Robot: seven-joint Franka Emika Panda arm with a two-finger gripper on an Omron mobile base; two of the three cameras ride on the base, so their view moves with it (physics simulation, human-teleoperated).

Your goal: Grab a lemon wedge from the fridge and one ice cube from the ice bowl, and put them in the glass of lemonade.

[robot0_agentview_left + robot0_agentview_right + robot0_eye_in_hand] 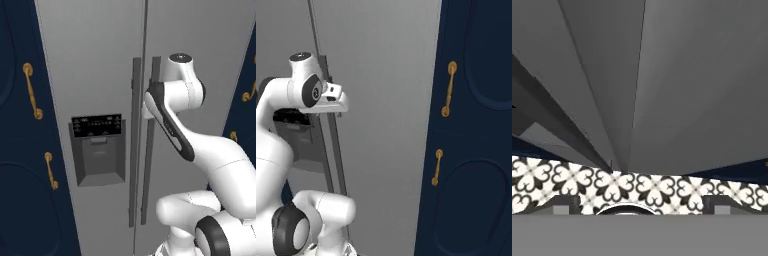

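The fridge before me is tall, grey and closed, with long dark handles; whether my gripper is apart, I cannot tell.

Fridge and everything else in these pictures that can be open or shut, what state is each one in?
Fridge: both doors shut, none of the inside on show.
Fridge handles: upright beside the door seam, the arm's hand right at the right-door one.
Claw: at the handles, too hidden by the hand to tell open or shut.
Navy cabinets: doors shut.
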